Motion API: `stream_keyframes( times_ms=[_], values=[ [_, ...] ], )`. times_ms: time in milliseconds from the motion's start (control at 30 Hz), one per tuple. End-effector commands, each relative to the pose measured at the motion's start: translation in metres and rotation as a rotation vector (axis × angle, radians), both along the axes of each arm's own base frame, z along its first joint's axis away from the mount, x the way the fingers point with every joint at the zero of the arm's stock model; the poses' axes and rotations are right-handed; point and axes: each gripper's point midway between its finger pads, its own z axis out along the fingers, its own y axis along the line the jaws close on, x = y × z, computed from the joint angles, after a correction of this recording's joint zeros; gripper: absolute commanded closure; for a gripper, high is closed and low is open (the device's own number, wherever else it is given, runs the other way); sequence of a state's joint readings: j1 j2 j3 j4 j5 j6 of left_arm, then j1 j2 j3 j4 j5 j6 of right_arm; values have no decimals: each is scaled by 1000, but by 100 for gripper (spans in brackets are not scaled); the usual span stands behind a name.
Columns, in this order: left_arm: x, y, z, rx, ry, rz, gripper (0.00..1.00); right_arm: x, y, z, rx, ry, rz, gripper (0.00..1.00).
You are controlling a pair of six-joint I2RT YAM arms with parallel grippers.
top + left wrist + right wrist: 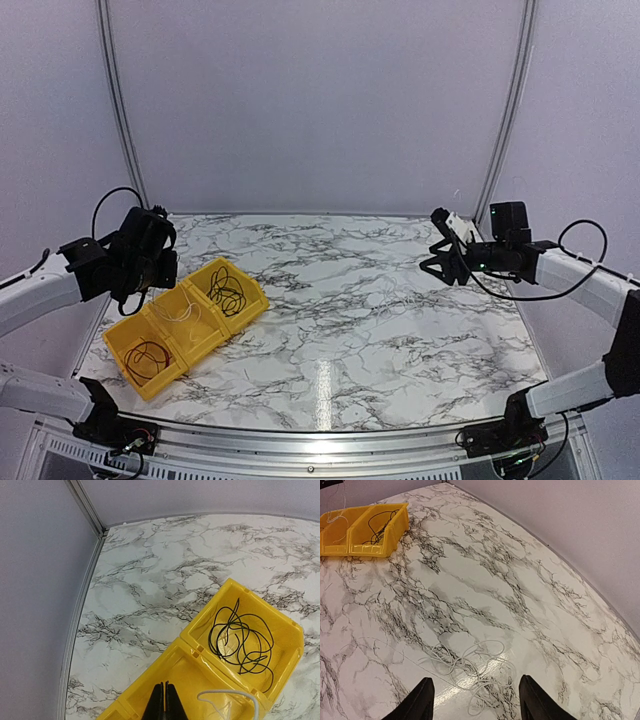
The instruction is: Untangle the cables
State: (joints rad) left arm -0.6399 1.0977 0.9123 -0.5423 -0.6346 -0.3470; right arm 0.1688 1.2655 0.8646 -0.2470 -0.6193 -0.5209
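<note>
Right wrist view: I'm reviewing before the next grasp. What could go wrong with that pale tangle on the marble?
1. The thin pale cable tangle barely contrasts with the glossy white marble table; the open right gripper may pinch several loops together, tightening knots.
2. The shut left gripper is lowering a thin white cable into the yellow plastic bin, and it could snag.

Yellow bin, black cables, marbled table.
</note>
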Motion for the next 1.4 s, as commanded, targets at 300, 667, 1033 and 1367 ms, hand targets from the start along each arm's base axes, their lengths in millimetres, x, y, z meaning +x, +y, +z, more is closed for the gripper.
stream_keyframes(
  times_ms=[300,667,1033,1367],
  values=[
    [25,-33,-69,26,100,-115,100,3,-2,-12,-32,9,14,43],
    [12,-19,-110,-54,220,19,100,3,0,-21,-39,35,30,44],
    [-1,-10,-140,-102,346,51,100,2,2,-27,-42,58,46,44],
    [-6,-4,-117,-138,313,37,62,2,2,-28,-45,71,55,44]
  ],
)
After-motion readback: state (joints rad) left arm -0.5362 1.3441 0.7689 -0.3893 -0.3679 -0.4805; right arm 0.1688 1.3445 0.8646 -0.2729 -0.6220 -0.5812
